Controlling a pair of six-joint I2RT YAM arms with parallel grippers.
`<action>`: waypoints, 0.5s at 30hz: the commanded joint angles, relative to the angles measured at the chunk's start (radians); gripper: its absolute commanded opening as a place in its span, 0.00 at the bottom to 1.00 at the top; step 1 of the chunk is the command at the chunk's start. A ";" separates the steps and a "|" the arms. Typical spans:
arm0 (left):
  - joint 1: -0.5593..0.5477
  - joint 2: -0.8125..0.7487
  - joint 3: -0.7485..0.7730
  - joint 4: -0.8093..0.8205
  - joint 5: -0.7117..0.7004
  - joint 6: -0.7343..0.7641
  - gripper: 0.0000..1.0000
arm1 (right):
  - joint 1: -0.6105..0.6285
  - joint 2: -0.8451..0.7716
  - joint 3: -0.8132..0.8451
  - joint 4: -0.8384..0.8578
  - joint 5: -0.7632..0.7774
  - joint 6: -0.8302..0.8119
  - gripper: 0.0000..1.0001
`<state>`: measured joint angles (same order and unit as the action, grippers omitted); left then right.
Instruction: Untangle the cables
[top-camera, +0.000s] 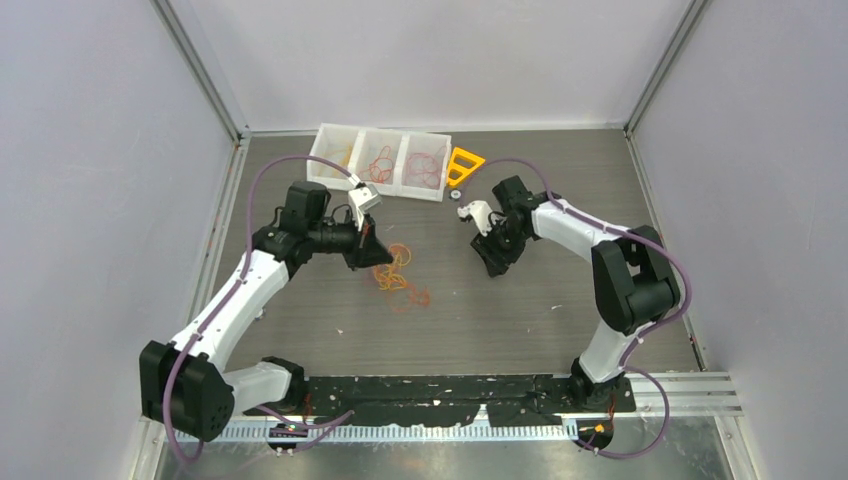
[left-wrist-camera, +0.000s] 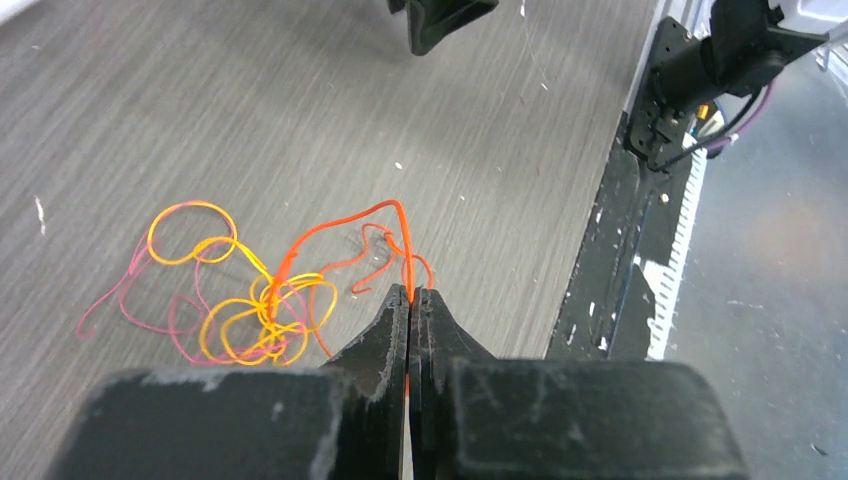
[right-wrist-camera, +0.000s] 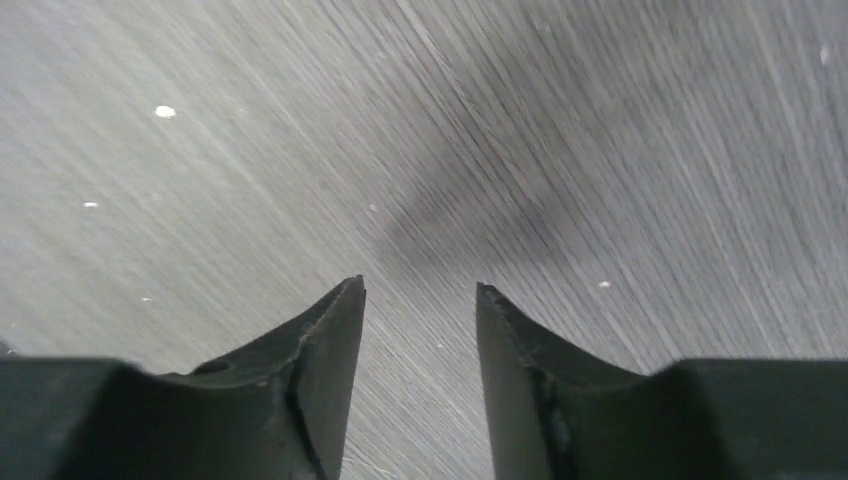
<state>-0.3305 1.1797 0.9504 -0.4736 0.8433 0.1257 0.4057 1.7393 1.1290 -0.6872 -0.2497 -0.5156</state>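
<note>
Above the table (top-camera: 520, 320), overhead view: the cables (top-camera: 398, 272) are lying as one small orange, yellow and red clump just ahead of and below the left pincer (top-camera: 372, 252), apparently touching its tips. The right pincer (top-camera: 492, 262) is hanging well apart from the clump, on the side opposite the left pincer. A white tray (top-camera: 372, 187) of sorted strands and an orange triangle (top-camera: 463, 165) are sitting behind both pincers.

Left wrist view: the left pincer (left-wrist-camera: 411, 295) is pressing its jaws together, clamped on an orange strand (left-wrist-camera: 345, 218) that is arching up from the tips and running down into the knot. The yellow and pink loops (left-wrist-camera: 268, 305) are lying on the wood ahead and left of the tips, not gripped.

Right wrist view: the right pincer (right-wrist-camera: 420, 290) is holding its jaws apart, empty, with only bare wood grain beneath. No cables are showing here.

Judgement: the step in hand is probably drawing the orange strand free. Doing it well is likely going to mean:
- pulling slowly away from the knot and low over the table;
- bringing the right pincer across to pin the yellow loops, so the whole clump isn't dragging along;
- watching for the thin strand slipping from the tips.
</note>
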 joint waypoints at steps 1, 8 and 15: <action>0.008 -0.003 0.019 -0.043 0.075 0.047 0.00 | -0.022 -0.113 0.070 -0.001 -0.256 0.033 0.65; -0.022 -0.005 0.082 -0.076 0.189 0.111 0.00 | 0.049 -0.272 -0.016 0.337 -0.442 0.232 0.82; -0.133 0.023 0.189 -0.104 0.201 0.187 0.00 | 0.138 -0.272 -0.078 0.503 -0.451 0.155 0.84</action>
<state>-0.4122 1.1919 1.0641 -0.5827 0.9924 0.2691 0.5053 1.4536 1.0763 -0.3252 -0.6567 -0.3367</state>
